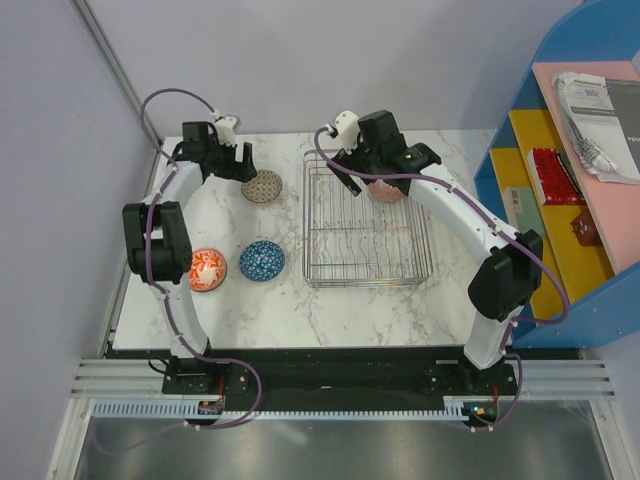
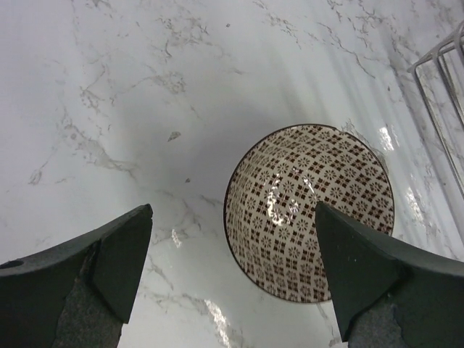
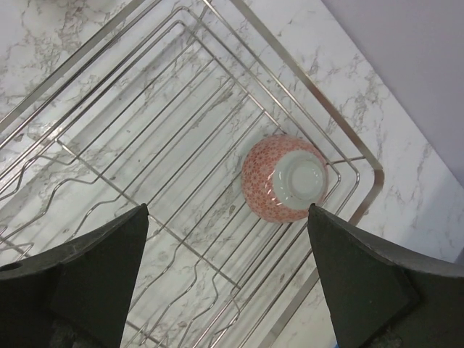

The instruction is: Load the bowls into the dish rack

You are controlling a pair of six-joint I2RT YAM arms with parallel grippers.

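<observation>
A pink-red patterned bowl lies upside down in the far right corner of the dish rack. My right gripper hovers open above the rack, just beside that bowl, holding nothing. A brown-and-white patterned bowl stands upright on the marble left of the rack. My left gripper hangs open over its far-left rim, empty. An orange bowl and a blue bowl rest upright nearer the front left.
The rack's corner shows at the right edge of the left wrist view. A blue shelf unit with boxes and papers stands close to the table's right side. Grey walls bound the back and left.
</observation>
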